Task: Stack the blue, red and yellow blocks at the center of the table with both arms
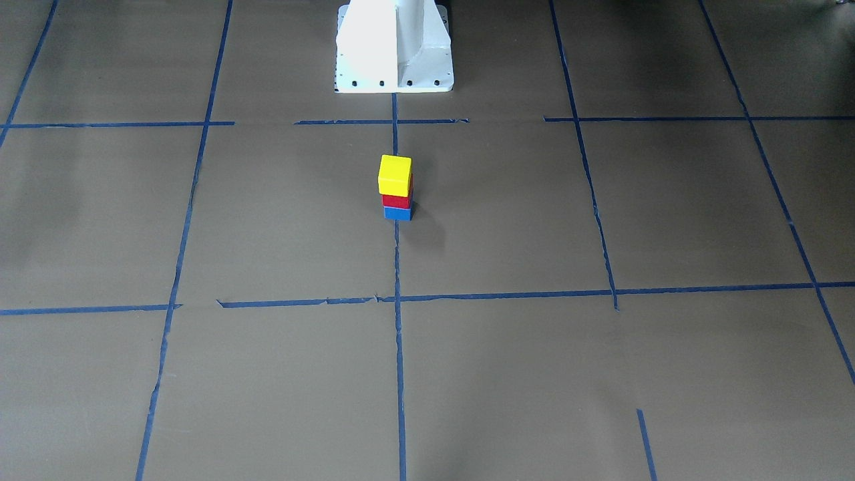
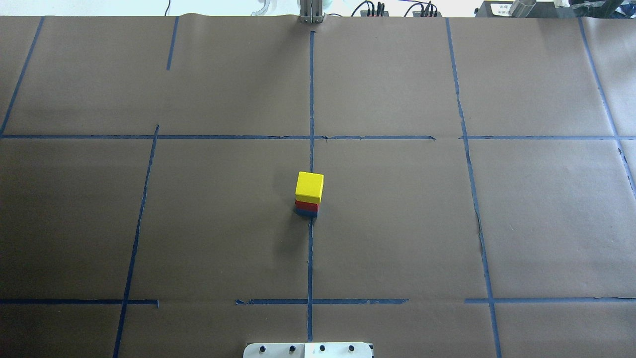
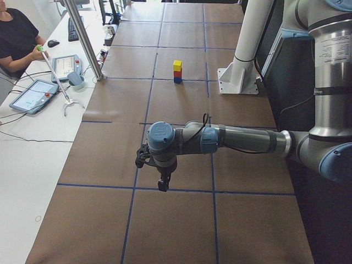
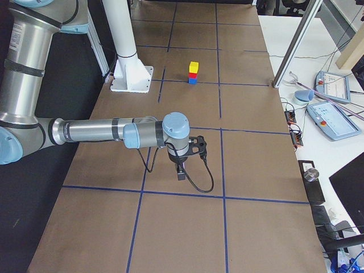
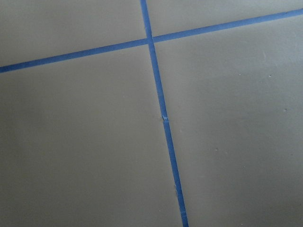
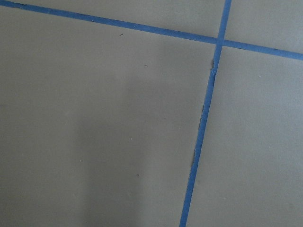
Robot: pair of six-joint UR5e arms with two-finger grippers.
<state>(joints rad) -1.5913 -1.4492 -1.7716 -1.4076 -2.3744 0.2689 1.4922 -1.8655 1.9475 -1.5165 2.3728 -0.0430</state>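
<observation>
As I look from the front, stack: yellow block (image 1: 395,175) on red block (image 1: 397,200) on blue block (image 1: 397,213), upright on the centre tape line (image 1: 399,347)
Left gripper (image 3: 163,184): pointing down, well apart from the stack; open or closed I cannot tell
Right gripper (image 4: 180,173): likewise; I cannot tell
Edges: stack well apart from every table (image 1: 534,234) edge

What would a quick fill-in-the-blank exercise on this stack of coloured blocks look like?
1. The yellow cube-shaped block is the ____ one in the stack.
2. Between it and the blue cube-shaped block sits a ____ block.
3. The stack has ____ blocks and stands on the brown paper-covered table.
Missing words: top; red; three.
</observation>
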